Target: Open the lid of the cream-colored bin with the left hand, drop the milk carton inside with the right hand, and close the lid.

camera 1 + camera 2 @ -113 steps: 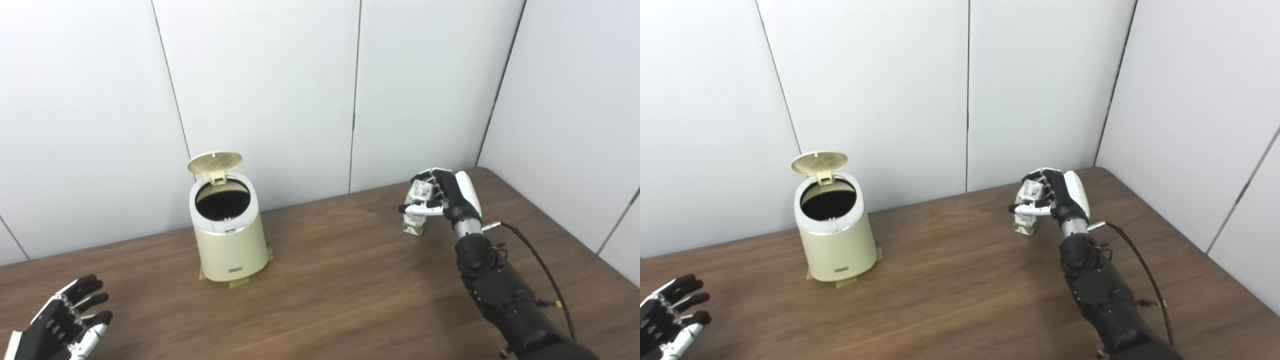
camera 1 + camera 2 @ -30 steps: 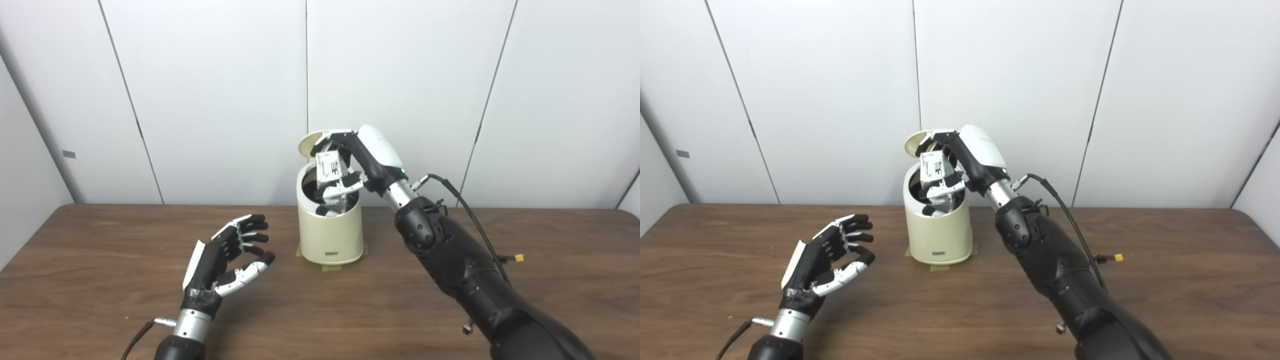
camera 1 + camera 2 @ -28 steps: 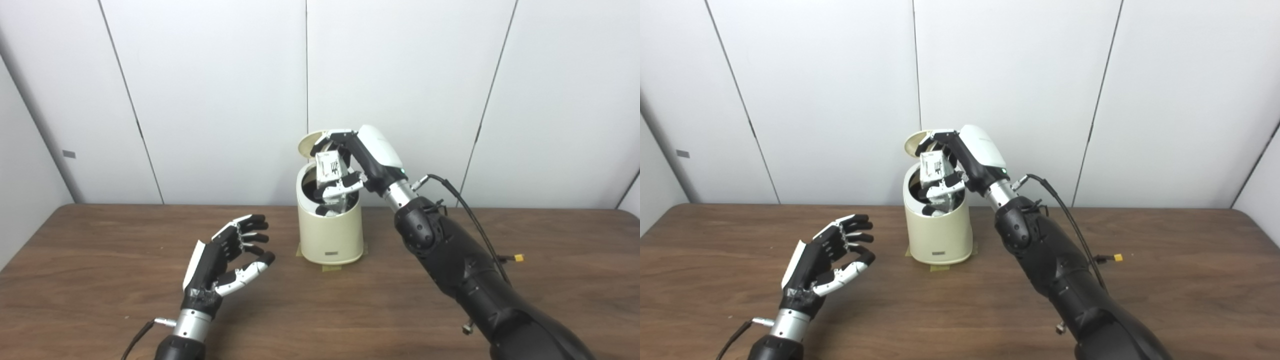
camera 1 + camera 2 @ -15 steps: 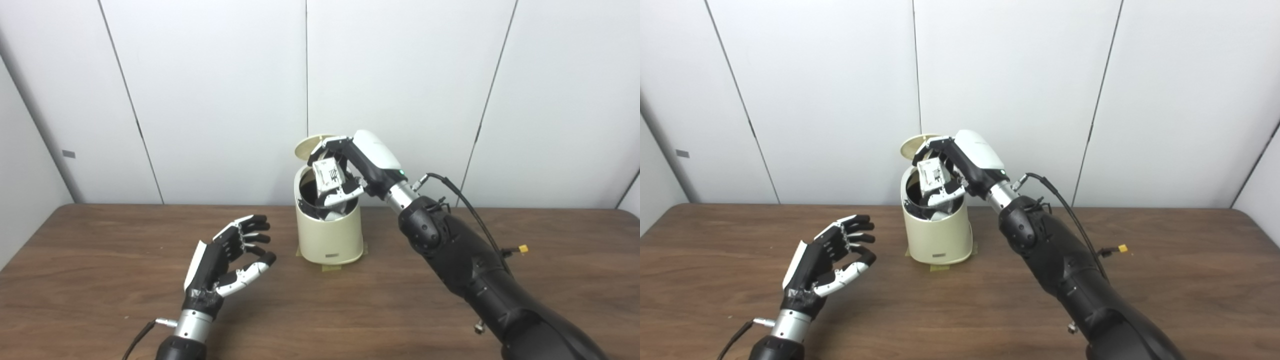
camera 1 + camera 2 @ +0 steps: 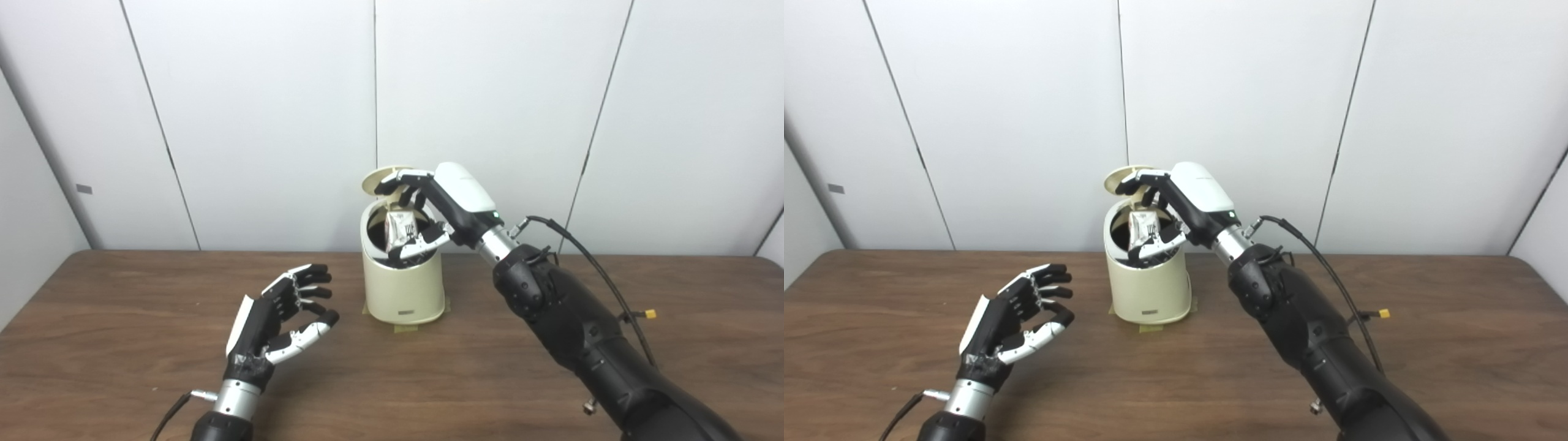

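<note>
The cream-colored bin (image 5: pixel 401 294) stands at the back middle of the table, its round lid (image 5: pixel 376 179) tipped up behind the mouth. The white milk carton (image 5: pixel 400 228) sits tilted in the mouth, its lower part inside and its top sticking out. My right hand (image 5: pixel 444 205) hovers over the bin. Its fingers (image 5: pixel 398 179) are spread above the carton and its thumb (image 5: pixel 422 246) lies just under it, so the hand is open. My left hand (image 5: pixel 278 318) floats open above the table, left of the bin and apart from it.
Strips of tape (image 5: pixel 404 327) hold the bin's base to the brown wooden table (image 5: pixel 122 367). A black cable with a yellow plug (image 5: pixel 648 313) hangs off my right forearm. White wall panels stand close behind the bin.
My right hand's fingers have spread off the carton, and the carton has moved from the right side of the table into the bin's mouth. The left hand has moved a short way.
</note>
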You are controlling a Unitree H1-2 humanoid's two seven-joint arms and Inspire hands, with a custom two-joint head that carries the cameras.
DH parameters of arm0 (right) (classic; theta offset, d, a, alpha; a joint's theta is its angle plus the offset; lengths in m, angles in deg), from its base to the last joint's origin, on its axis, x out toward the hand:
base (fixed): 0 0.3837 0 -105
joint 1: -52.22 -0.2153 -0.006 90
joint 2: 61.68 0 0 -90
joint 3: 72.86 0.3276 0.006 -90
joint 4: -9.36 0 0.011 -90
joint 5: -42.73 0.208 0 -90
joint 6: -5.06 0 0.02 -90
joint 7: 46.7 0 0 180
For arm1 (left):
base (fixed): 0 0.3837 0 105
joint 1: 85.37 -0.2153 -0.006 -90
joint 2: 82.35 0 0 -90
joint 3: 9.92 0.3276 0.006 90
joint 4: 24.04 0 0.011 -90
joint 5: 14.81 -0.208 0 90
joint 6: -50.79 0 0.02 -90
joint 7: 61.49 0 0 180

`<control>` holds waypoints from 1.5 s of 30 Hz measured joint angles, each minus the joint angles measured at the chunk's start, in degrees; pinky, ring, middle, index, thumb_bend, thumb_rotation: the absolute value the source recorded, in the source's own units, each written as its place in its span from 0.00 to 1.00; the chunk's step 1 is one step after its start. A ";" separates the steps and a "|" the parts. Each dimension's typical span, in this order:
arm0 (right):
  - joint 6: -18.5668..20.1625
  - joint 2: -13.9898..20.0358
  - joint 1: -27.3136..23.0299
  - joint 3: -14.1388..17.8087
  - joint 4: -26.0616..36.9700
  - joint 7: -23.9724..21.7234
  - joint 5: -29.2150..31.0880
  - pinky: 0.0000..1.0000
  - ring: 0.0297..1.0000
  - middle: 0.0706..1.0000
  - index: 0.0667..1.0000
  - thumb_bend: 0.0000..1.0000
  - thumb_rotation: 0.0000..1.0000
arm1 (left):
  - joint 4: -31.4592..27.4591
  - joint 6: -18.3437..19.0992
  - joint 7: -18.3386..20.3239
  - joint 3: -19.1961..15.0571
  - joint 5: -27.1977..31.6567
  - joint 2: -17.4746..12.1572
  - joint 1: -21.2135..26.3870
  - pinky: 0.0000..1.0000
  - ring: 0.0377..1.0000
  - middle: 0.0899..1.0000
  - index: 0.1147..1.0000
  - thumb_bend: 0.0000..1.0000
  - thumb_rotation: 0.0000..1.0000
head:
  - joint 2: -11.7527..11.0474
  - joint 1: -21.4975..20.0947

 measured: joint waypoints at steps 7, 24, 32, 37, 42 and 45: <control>0.44 0.04 0.92 0.71 0.65 -0.27 -0.73 0.46 0.56 0.65 0.70 0.80 0.15 | 0.05 0.00 0.13 0.06 0.06 -0.15 0.00 0.55 0.66 0.71 0.71 0.65 0.19 | 0.09 -0.44; -0.12 0.40 1.66 2.02 2.68 1.50 0.24 0.41 0.50 0.60 0.67 0.71 0.16 | 0.08 1.02 1.49 -0.20 0.96 -0.83 -0.02 0.54 0.65 0.72 0.72 0.65 0.20 | 0.53 -1.76; -0.57 1.63 3.37 1.22 11.11 7.35 8.28 0.28 0.38 0.54 0.66 0.67 0.09 | 0.16 1.16 1.56 -0.32 0.94 -0.88 0.02 0.55 0.65 0.71 0.72 0.63 0.18 | 0.53 -1.50; -0.68 2.74 4.81 4.02 18.11 7.72 15.31 0.26 0.31 0.45 0.65 0.56 0.00 | 0.36 1.14 1.55 -0.30 0.42 -0.97 0.05 0.55 0.65 0.71 0.72 0.63 0.17 | 0.44 -1.50; -0.64 2.39 8.21 8.65 22.86 0.18 26.14 0.19 0.24 0.44 0.65 0.55 0.00 | 0.42 1.14 1.58 -0.26 0.41 -0.97 0.11 0.56 0.65 0.72 0.72 0.63 0.18 | 0.88 -1.23; -0.53 2.08 10.98 11.23 24.97 -5.09 32.37 0.17 0.20 0.44 0.64 0.55 0.00 | 0.42 1.16 1.52 -0.26 0.25 -0.97 0.11 0.56 0.65 0.72 0.72 0.62 0.17 | 0.88 -1.23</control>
